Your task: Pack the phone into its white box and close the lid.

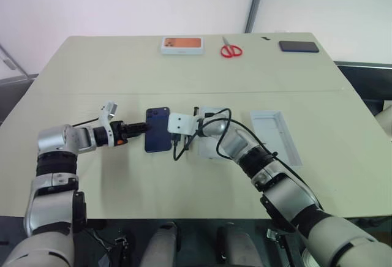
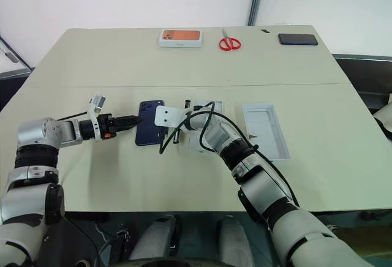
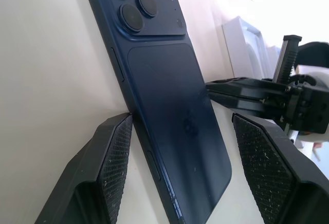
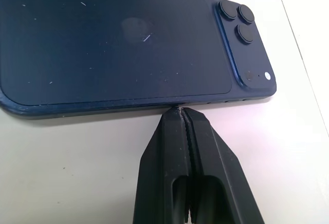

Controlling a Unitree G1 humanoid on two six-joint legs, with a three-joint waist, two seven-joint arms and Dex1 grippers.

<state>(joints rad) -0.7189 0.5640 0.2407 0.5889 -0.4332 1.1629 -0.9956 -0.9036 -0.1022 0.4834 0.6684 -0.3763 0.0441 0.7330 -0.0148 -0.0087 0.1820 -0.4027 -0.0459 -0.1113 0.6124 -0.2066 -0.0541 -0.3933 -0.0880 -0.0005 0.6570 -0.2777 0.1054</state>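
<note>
The navy-blue phone (image 1: 158, 130) lies back up on the table, camera cluster at its far end. My left gripper (image 1: 142, 128) is open at the phone's left side; in the left wrist view one pad (image 3: 115, 157) touches the phone's edge while the other pad (image 3: 262, 157) stands apart. My right gripper (image 4: 180, 110) is shut, with its tips against the phone's (image 4: 118, 44) right long edge. The white box (image 1: 207, 149) lies mostly hidden under my right forearm. The lid (image 1: 275, 136), a white tray, lies open side up further right.
Along the far edge of the table (image 1: 92, 71) lie a white box picturing an orange phone (image 1: 182, 45), red scissors (image 1: 231, 50) and a black phone (image 1: 299, 46). A black cable (image 1: 179, 150) loops off my right wrist beside the phone.
</note>
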